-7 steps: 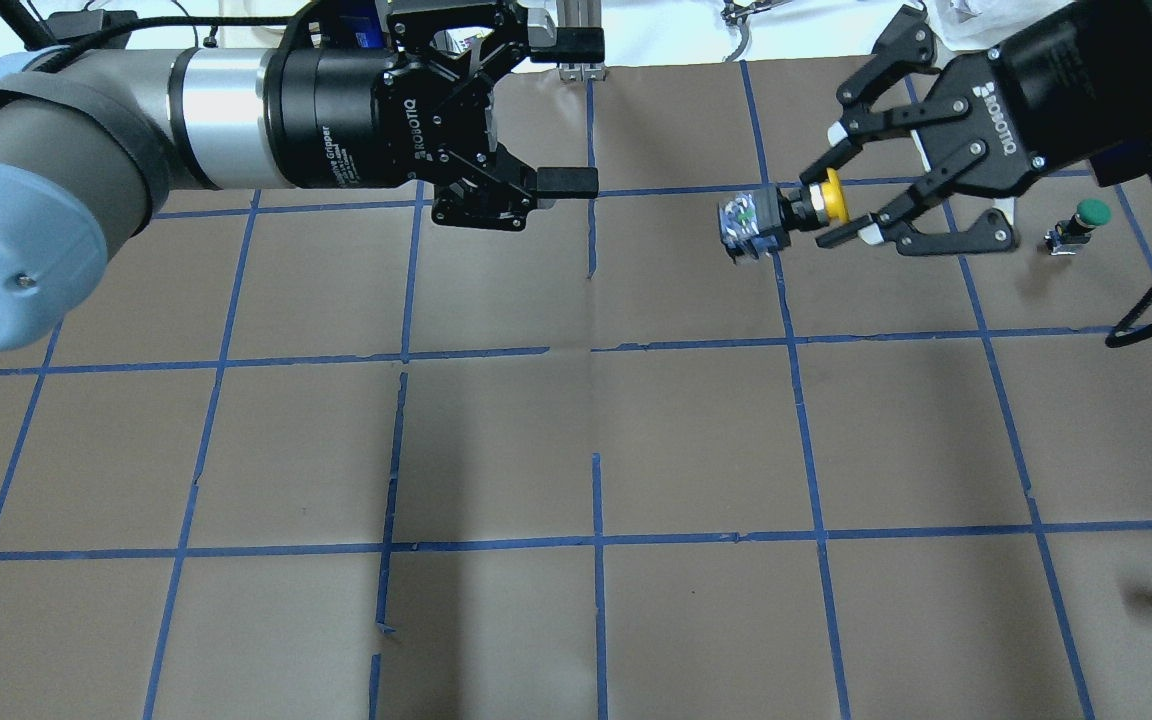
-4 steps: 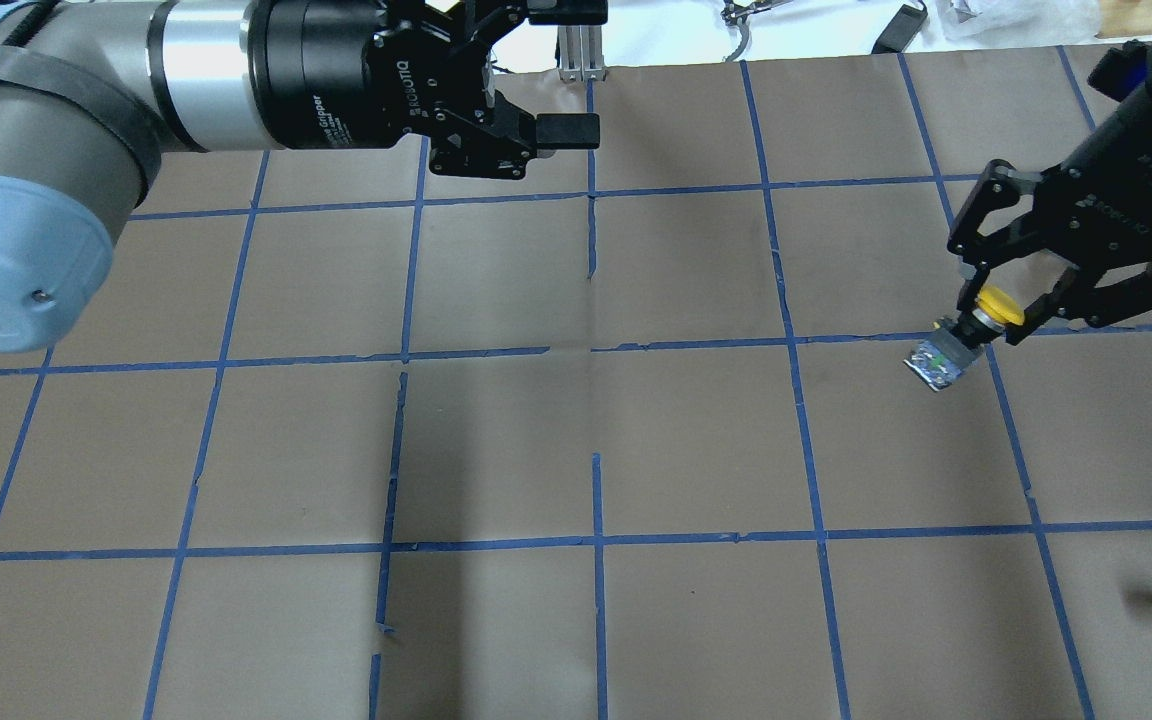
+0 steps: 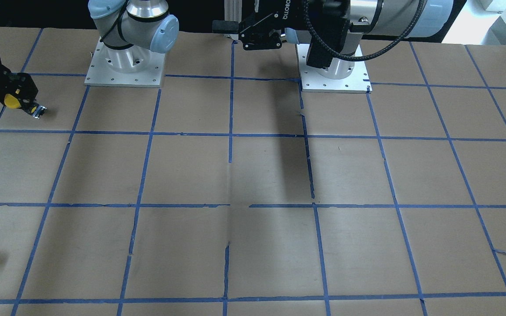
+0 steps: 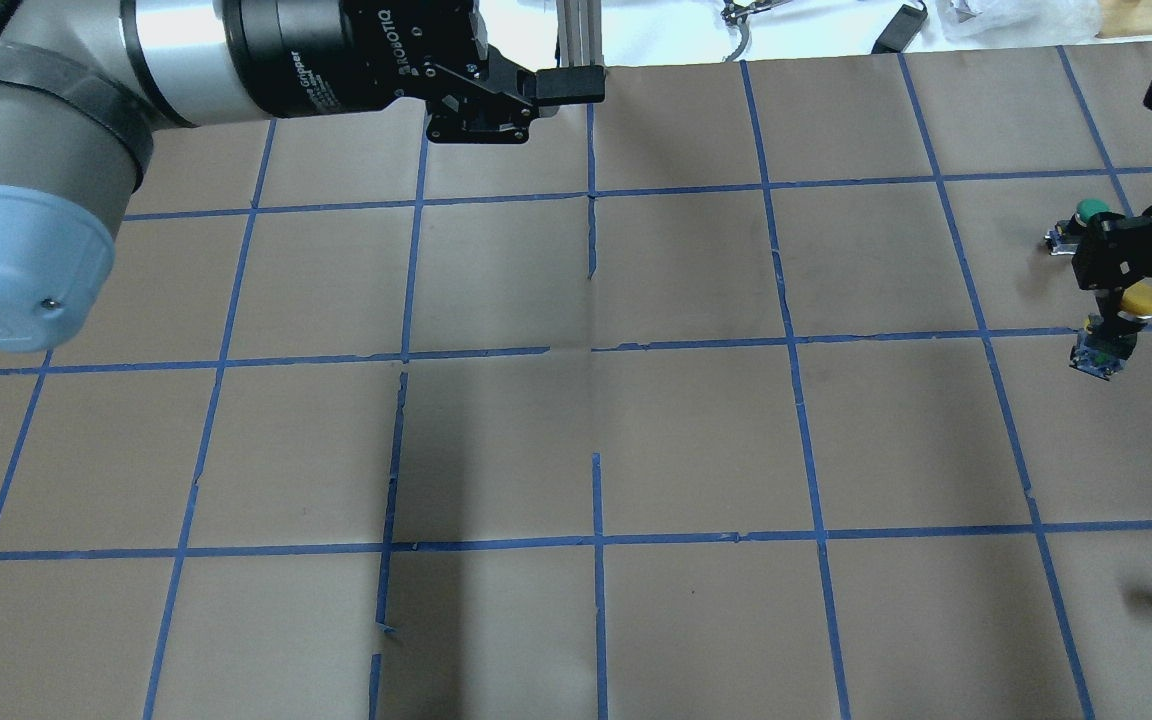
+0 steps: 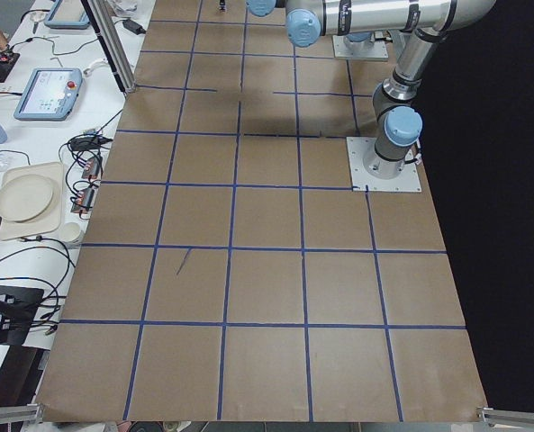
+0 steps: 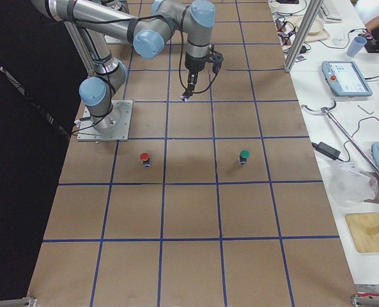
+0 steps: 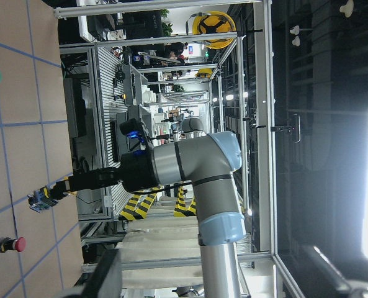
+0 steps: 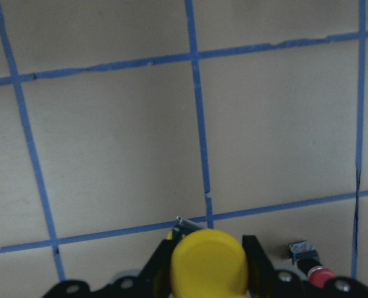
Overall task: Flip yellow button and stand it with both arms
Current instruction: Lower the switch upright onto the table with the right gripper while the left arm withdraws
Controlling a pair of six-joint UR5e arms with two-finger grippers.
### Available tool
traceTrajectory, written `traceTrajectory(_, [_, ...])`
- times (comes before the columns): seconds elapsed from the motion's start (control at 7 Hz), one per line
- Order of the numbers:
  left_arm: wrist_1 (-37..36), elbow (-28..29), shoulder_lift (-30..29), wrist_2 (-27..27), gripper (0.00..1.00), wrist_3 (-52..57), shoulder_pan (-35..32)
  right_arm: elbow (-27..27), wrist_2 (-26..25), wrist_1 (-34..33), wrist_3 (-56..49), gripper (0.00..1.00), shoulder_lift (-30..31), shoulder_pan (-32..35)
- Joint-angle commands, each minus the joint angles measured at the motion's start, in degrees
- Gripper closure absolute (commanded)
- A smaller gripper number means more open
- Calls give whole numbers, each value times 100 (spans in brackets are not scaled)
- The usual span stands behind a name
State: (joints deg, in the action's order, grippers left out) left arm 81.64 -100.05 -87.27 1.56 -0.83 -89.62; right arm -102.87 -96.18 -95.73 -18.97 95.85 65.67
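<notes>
Overhead exterior: right gripper is clamped on the yellow button at the cap. The body hangs below, tilted, not plumb. It sits over the right arm's half of the table, roughly midway between the robot-side and operator-side edges. The base is clear of the paper.

Right wrist view: cap sits square between the fingers, body's end showing past its upper left.

My read: placing step. Square the wrist so the base is flat, lower slowly, and open only once it bears weight, since the round cap could pivot. Keep off the green button and red button nearby.

Left gripper is spread wide, empty, held high, well apart from the button.
</notes>
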Motion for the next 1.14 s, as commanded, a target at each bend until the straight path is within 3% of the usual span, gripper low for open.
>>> traceTrajectory(0.0, [-1320,-75,-131,-6,0,-1424,6,-776,-15,-1574,-991,95,-13,-509])
traceTrajectory(0.14, [-1527,-76,-245,-137,0,-1612,6,-1075,20,-2059,-1046,95,-31,-642])
traceTrajectory(0.29, [-1555,-41,-299,-660,0,-1927,6,-1252,299,-2412,-1204,95,-127,-817])
traceTrajectory(0.57, [-1555,82,-264,-1023,2,-2585,76,-1367,381,-3220,-1643,95,-827,-1081])
traceTrajectory(1.0, [-1512,564,-316,-3496,2,-3465,68,-1368,846,-3907,-2119,95,-1453,-1469])
